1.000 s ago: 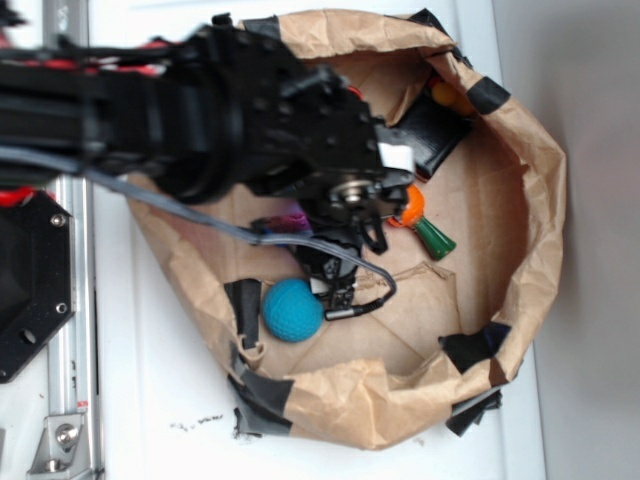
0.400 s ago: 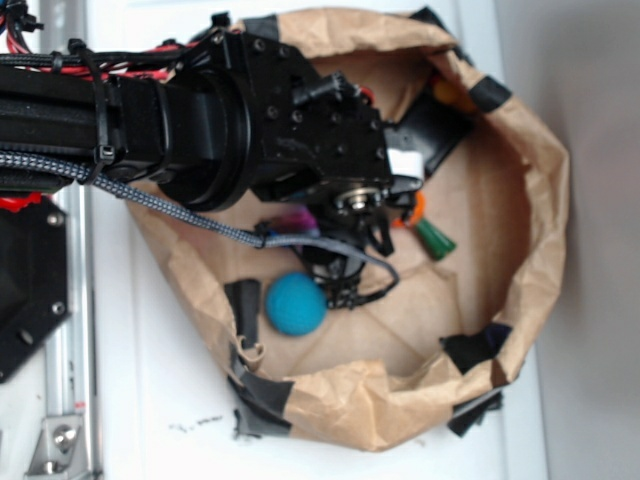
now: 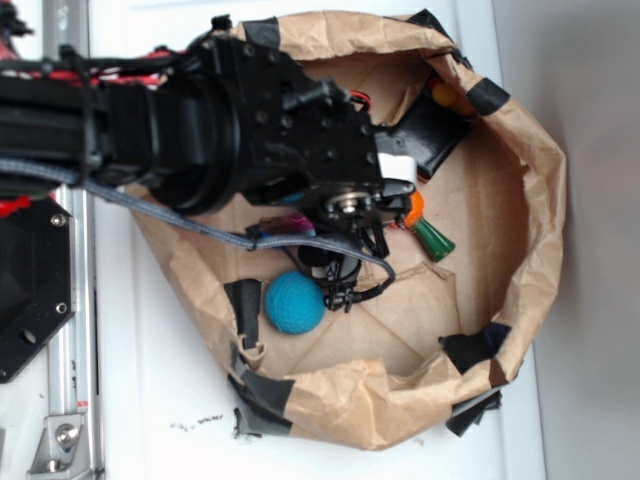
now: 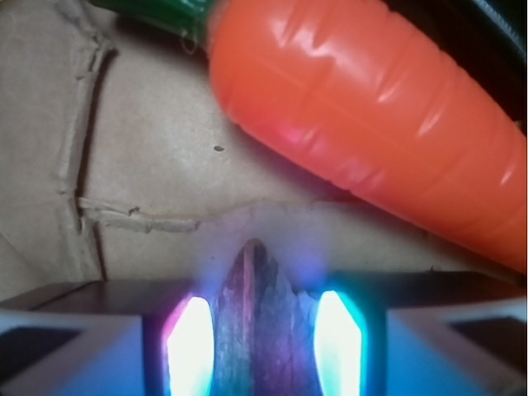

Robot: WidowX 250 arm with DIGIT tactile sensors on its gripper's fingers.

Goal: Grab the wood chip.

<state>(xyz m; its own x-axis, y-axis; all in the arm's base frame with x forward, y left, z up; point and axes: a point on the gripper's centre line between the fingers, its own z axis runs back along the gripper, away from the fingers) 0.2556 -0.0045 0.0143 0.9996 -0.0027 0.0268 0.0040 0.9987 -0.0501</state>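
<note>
In the wrist view the gripper (image 4: 256, 330) sits low over the brown paper floor, its two glowing pads (image 4: 191, 342) standing on either side of the wood chip (image 4: 252, 322). The chip's pointed tip pokes out ahead between them, its lengthwise grain catching pink and blue light. The pads lie close against the chip's edges, but the glare hides the contact, so it cannot be told whether the gripper has clamped the chip or merely brackets it. Just beyond the chip's tip a torn seam in the paper runs across the floor. Farther ahead and to the right lies the carrot (image 4: 371, 132), slanting across the top of the view with its green stem at the upper left, apart from the chip. In the exterior view the gripper (image 3: 345, 245) is mostly hidden under the black arm (image 3: 200, 125), which reaches into the paper bag (image 3: 540, 200); the chip cannot be seen there. The carrot (image 3: 425, 225) shows just beside the gripper, a black block (image 3: 430, 135) lies past it near the bag's wall, and a teal ball (image 3: 294, 302) rests near the gripper on its other side.
</note>
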